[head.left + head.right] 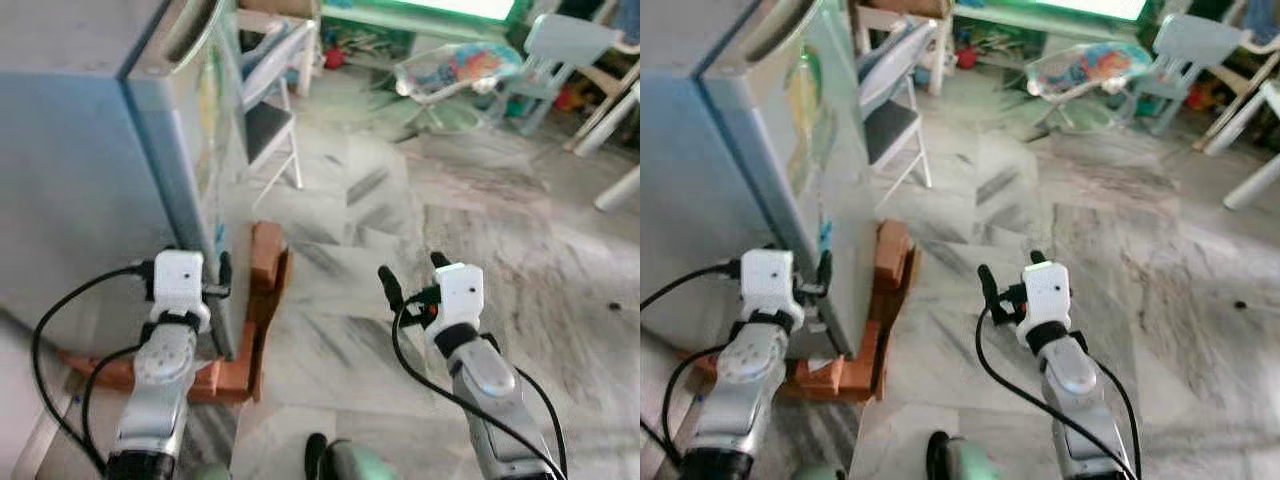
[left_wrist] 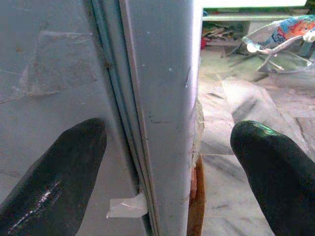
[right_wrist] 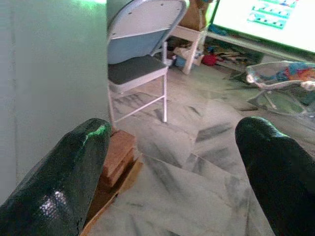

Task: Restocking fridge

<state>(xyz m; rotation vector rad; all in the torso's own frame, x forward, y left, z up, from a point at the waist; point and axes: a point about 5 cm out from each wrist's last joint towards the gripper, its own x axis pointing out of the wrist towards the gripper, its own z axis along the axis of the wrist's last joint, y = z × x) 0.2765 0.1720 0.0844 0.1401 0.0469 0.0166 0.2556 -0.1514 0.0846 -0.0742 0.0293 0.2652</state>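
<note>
Silver-grey and closed, the fridge stands at about ten o'clock from where the robot faces, its base raised on reddish bricks that stick out along its lower front corner onto the marbled floor. The door edge runs upright, with the seal line just beside it and a scrap of pale tape stuck low on the side wall.

At nine o'clock the left tool is raised against that front corner. From its wrist camera its two black fingers stand wide apart, one on each side of the door edge, one finger before the fridge's side wall and the other out over the floor. Whether either finger touches the metal I cannot tell.

At about one o'clock the right tool hovers over bare floor, well apart from the fridge, its fingers also spread and holding nothing.

Beyond the fridge, at twelve o'clock, a grey folding chair stands near its far side. Further off at one o'clock lies a colourful baby bouncer, with a pale plastic chair next to it at two o'clock and a bright screen above the clutter along the far wall.
</note>
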